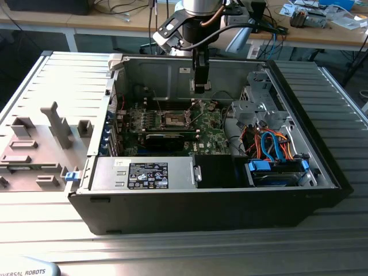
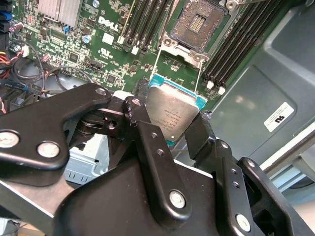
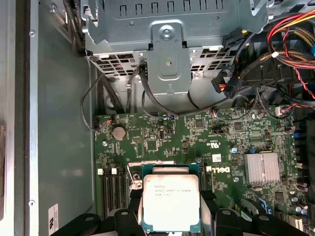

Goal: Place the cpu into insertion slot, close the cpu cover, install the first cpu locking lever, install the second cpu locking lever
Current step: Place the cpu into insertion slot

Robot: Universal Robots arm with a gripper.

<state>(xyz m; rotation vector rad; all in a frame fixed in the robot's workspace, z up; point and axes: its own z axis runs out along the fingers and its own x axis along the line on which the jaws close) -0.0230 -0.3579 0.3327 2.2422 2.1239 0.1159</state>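
Note:
My gripper [image 1: 199, 87] hangs inside the open computer case, above the green motherboard [image 1: 210, 133] and a little toward the back wall from the insertion slot [image 1: 173, 119]. It is shut on the cpu [image 2: 172, 115], a small square chip with a silvery top and a teal edge, held flat between the black fingers [image 2: 139, 118]. In the first wrist view the cpu [image 3: 170, 201] also sits between the fingers. The insertion slot [image 2: 197, 22] lies uncovered with its contacts showing. A silvery plate [image 2: 178, 45] at its edge may be part of the cpu cover. Two thin wire levers [image 2: 156, 66] stand raised beside it.
A black graphics card [image 1: 167, 138] sits just in front of the slot, with a grey power supply box [image 1: 144, 173] nearer the case front. A drive cage [image 1: 259, 106] and coloured cables [image 1: 276, 146] fill the exterior view's right. Memory slots [image 2: 147, 22] flank the socket.

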